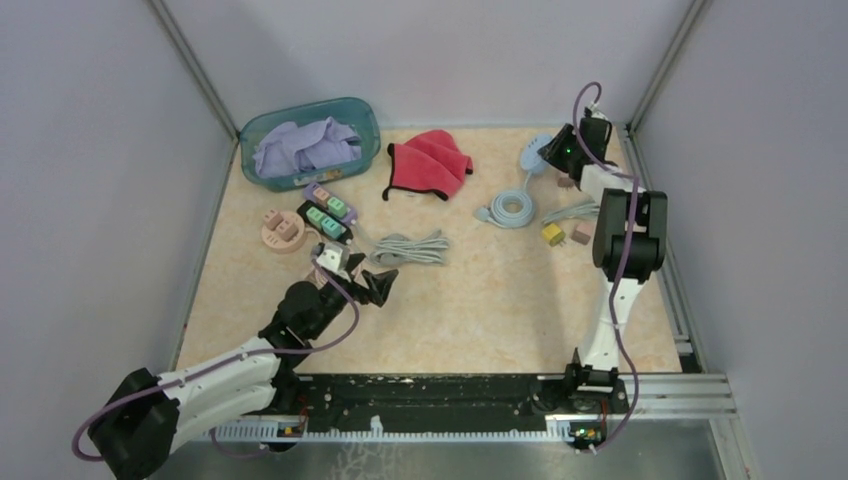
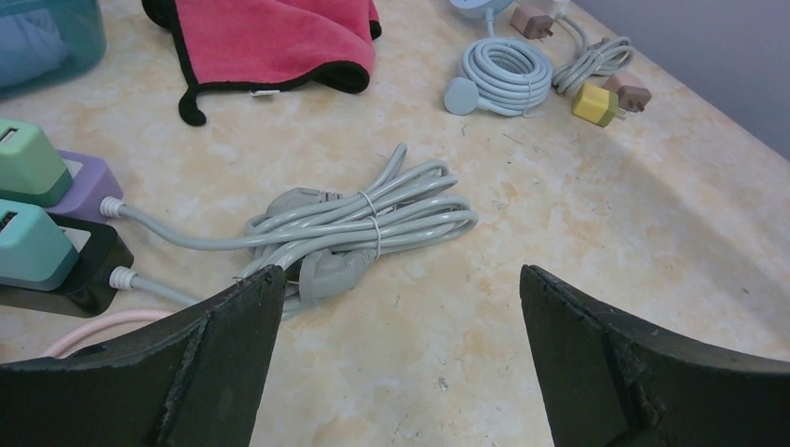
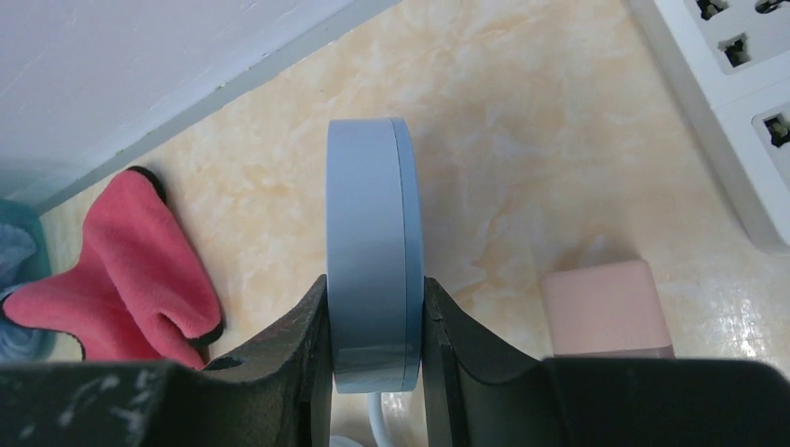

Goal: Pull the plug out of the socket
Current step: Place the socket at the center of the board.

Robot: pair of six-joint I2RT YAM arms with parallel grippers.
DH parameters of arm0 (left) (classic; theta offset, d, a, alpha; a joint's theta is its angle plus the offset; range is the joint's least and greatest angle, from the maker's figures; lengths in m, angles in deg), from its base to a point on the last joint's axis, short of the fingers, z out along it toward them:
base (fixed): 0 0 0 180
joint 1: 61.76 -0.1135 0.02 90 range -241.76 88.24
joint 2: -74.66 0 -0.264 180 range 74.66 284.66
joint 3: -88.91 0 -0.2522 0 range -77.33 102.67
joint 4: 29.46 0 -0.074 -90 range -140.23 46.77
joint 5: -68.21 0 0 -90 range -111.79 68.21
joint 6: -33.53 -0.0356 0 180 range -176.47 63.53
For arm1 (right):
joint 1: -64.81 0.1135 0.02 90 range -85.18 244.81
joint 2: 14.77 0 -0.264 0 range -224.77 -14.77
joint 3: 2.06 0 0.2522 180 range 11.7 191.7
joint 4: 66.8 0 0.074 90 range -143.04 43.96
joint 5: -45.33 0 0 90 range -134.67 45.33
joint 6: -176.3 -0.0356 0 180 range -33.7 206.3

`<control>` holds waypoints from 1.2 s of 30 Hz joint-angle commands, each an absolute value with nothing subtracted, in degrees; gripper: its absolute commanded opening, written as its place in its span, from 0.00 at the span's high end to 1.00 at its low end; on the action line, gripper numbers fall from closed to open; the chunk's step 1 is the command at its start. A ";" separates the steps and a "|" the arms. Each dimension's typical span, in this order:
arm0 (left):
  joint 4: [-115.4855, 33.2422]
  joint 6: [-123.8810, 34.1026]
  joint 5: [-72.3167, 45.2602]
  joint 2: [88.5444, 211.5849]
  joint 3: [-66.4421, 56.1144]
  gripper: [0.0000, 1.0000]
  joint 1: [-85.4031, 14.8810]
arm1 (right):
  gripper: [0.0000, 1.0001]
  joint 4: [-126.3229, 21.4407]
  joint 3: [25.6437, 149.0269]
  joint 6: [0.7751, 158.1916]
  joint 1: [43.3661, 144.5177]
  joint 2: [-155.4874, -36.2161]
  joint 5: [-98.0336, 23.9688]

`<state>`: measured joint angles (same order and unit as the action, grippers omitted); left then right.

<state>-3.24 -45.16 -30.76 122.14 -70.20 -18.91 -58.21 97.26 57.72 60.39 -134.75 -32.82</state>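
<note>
Finding 1: your right gripper (image 3: 375,300) was clamped on the blue round socket (image 3: 373,233), one finger pressed against each flat face. The socket stood on edge in the far right corner of the table (image 1: 480,300), with its rim towards the wrist camera and one face showing in the top view. From these views I could not tell whether a plug sat in it. A pink adapter (image 3: 606,307) lay loose just beside it, and a white strip (image 3: 736,102) lay beyond.

Finding 2: your left gripper (image 2: 401,276) was spread wide and held nothing. It hung well above the table, beside the grey cable bundle (image 2: 373,223). The plugs plainly seated were two in the black strip (image 2: 88,270), two in the purple strip (image 2: 88,182) and two in the pink socket. All lay to the left of that gripper and close by, well apart from the right arm.

Judgement: if the round socket was the target, any plug would come away across the grip, out of one of its faces, and the left arm would have to cross the table to reach it.

Surface and room: the marbled top was flat. Bare table lay beside the cable bundle. The wall stood close behind the right gripper.
</note>
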 commanded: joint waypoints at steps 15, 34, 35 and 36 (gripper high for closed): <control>-5.50 -43.65 -32.89 123.78 -66.58 0.00 -19.26 | 0.43 -55.67 105.15 60.84 58.75 -136.08 -36.27; -11.58 -42.69 -36.29 130.06 -59.95 0.00 -19.40 | 0.43 -54.90 82.52 73.76 58.05 -103.17 -10.35; -12.33 -42.53 -36.44 130.36 -59.30 0.00 -19.40 | 0.43 -54.52 81.27 74.49 58.05 -100.97 -5.30; -13.28 -42.28 -36.65 130.77 -58.59 0.00 -19.47 | 0.43 -54.38 79.83 75.09 58.05 -98.56 -0.88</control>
